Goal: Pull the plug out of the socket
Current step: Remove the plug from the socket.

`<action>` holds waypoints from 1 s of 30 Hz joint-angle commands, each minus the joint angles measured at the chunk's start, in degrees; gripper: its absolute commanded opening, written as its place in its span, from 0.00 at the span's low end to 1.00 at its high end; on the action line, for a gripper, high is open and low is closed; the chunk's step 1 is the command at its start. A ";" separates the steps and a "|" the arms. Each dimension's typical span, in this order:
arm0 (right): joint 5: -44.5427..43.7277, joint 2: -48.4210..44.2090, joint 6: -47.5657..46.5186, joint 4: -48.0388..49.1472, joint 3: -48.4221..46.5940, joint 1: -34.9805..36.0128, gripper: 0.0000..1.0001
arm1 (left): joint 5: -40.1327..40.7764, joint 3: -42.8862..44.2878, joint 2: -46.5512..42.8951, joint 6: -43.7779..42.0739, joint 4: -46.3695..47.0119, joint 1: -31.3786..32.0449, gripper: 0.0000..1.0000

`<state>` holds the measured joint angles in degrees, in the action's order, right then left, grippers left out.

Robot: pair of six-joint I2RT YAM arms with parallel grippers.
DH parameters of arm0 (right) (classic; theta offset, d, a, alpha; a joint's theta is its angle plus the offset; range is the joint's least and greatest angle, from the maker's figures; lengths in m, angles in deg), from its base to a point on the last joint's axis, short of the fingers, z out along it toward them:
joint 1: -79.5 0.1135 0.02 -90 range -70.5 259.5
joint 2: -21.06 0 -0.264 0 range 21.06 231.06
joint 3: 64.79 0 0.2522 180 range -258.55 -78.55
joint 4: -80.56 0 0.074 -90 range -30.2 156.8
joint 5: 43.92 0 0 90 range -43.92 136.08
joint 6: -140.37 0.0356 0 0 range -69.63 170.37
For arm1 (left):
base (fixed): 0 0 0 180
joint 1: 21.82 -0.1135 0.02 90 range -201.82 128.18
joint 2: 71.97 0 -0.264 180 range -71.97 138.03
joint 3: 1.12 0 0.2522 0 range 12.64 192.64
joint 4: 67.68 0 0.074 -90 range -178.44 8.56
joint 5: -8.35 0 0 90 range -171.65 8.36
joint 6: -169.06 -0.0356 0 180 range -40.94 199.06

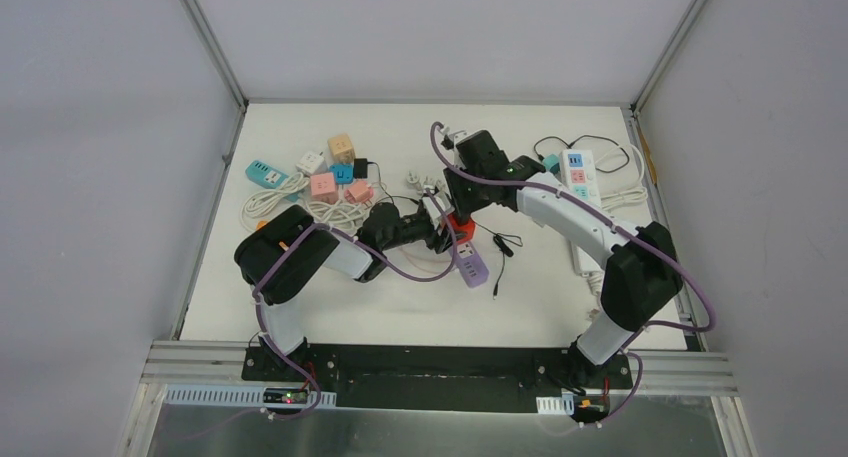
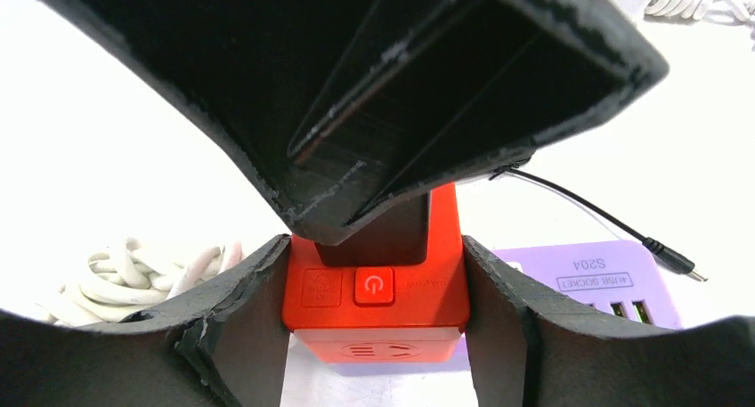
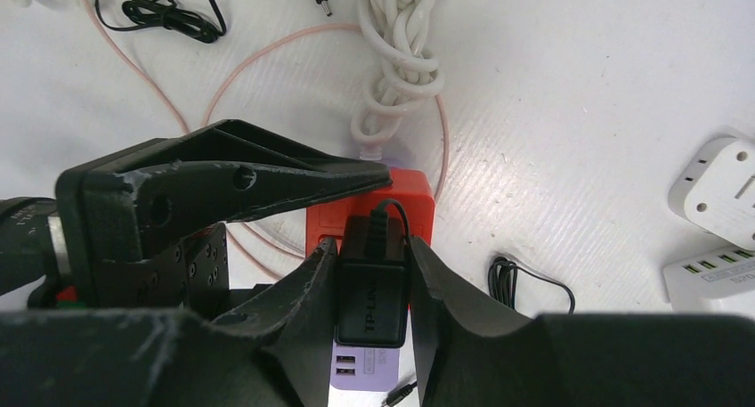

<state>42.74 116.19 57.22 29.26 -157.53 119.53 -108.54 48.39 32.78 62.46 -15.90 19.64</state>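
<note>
A red cube socket (image 2: 378, 305) is held up above the white table with a black plug (image 3: 372, 287) seated in its top face. My left gripper (image 2: 376, 318) is shut on the socket, one finger pressed on each side. From above, my right gripper (image 3: 372, 251) is shut on the plug, its fingers (image 3: 312, 282) flat against the plug's two sides. In the top view the socket (image 1: 459, 224) is above mid-table between the left gripper (image 1: 440, 232) and the right gripper (image 1: 455, 202). The plug's thin black cable leaves its top.
A purple USB socket strip (image 2: 588, 278) lies right in front of the red socket. A coiled white cable (image 3: 396, 60) and loose black cable (image 3: 521, 278) lie nearby. Coloured cube sockets (image 1: 330, 177) cluster at back left; a white power strip (image 1: 580, 177) lies at right.
</note>
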 commanded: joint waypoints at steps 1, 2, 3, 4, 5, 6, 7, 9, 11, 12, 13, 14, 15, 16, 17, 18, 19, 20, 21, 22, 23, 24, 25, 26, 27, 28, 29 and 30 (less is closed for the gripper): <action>2.61 -2.93 -2.48 1.11 1.52 -2.78 0.00 | 1.65 -0.10 -0.47 -4.08 -1.30 0.30 0.00; 2.51 -2.87 -1.99 1.25 1.46 -2.59 0.00 | 1.67 0.01 -0.47 -3.95 -1.41 0.30 0.00; 2.24 -2.54 -1.42 1.20 1.20 -2.07 0.00 | 1.75 0.14 -0.43 -3.78 -1.49 0.30 0.00; 1.71 -2.18 -0.65 1.28 0.98 -1.13 0.00 | 1.83 0.24 -0.40 -3.60 -1.53 0.30 0.00; 1.02 -1.45 -0.12 1.26 0.66 0.10 0.00 | 1.91 0.34 -0.30 -3.47 -1.55 0.30 0.00; 0.61 -0.71 0.47 1.06 0.24 1.34 0.00 | 1.93 0.50 -0.25 -3.44 -1.60 0.30 0.00; 0.30 0.21 0.89 0.66 -0.41 2.55 0.00 | 2.01 0.50 -0.19 -3.44 -1.68 0.32 0.00; -0.54 1.70 1.13 -0.49 -1.99 4.55 0.00 | 2.19 0.55 -0.12 -3.65 -1.96 0.38 0.00; -0.71 2.31 1.10 -1.60 -3.25 5.30 0.00 | 2.21 0.55 -0.15 -3.97 -2.25 0.33 0.00; -0.80 2.21 0.88 -1.66 -3.44 5.32 0.00 | 2.20 0.55 -0.21 -4.08 -2.33 0.33 0.00; -1.17 1.94 0.27 -1.57 -3.34 5.24 0.00 | 2.13 0.55 -0.17 -4.21 -2.41 0.38 0.00; -1.53 1.54 -0.30 -1.40 -2.89 5.00 0.00 | 2.07 0.55 -0.16 -4.37 -2.48 0.38 0.00; -1.37 0.96 -0.73 -0.95 -2.32 4.31 0.00 | 2.03 0.50 -0.16 -4.40 -2.44 0.38 0.00; -0.53 0.47 -1.00 -0.38 -1.59 3.33 0.00 | 1.95 0.42 -0.21 -4.40 -2.50 0.38 0.00; 0.91 -0.16 -1.10 0.03 -0.76 2.05 0.00 | 1.89 0.46 -0.25 -4.41 -2.50 0.37 0.00; 1.95 -0.80 -1.17 0.43 -0.19 0.86 0.00 | 1.86 0.39 -0.33 -4.48 -2.54 0.38 0.00; 2.40 -1.51 -1.66 0.71 0.35 -0.18 0.00 | 1.85 0.33 -0.41 -4.54 -2.57 0.38 0.00; 2.68 -2.31 -2.08 0.95 0.97 -1.13 0.00 | 1.78 0.29 -0.44 -4.58 -2.55 0.36 0.00; 2.79 -3.04 -2.29 1.35 1.62 -1.97 0.00 | 1.82 0.27 -0.43 -4.66 -2.57 0.38 0.00; 4.23 -3.85 -2.45 1.70 2.36 -2.58 0.00 | 1.70 0.29 -0.42 -4.67 -2.55 0.38 0.00; 4.79 -4.39 -2.72 1.99 2.90 -2.68 0.00 | 1.59 0.33 -0.46 -4.61 -2.52 0.38 0.00; 5.40 -4.64 -2.75 2.36 3.29 -2.80 0.00 | 1.40 0.41 -0.39 -4.54 -2.62 0.38 0.00; 7.46 -4.58 -2.37 2.64 3.47 -2.66 0.00 | 1.26 0.50 -0.35 -4.50 -2.70 0.38 0.00; 8.83 -4.28 -1.78 2.83 3.44 -2.22 0.00 | 1.12 0.52 -0.34 -4.43 -2.71 0.38 0.00; 9.27 -3.70 -1.57 2.83 3.10 -1.29 0.00 | 1.10 0.61 -0.26 -4.41 -2.77 0.38 0.00; 9.29 -3.02 -1.53 2.49 2.50 -0.18 0.00 | 1.04 0.64 -0.26 -4.41 -2.71 0.34 0.00; 9.54 -2.31 -1.39 2.21 1.84 0.76 0.00 | 1.01 0.64 -0.33 -4.41 -2.71 0.38 0.00; 9.67 -1.24 -1.17 1.74 0.97 1.67 0.00 | 1.04 0.64 -0.19 -4.41 -2.71 0.38 0.00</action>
<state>48.27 113.94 56.30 31.54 -154.68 117.78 -108.10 48.76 32.78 60.15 -16.34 20.14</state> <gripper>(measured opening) 0.336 0.603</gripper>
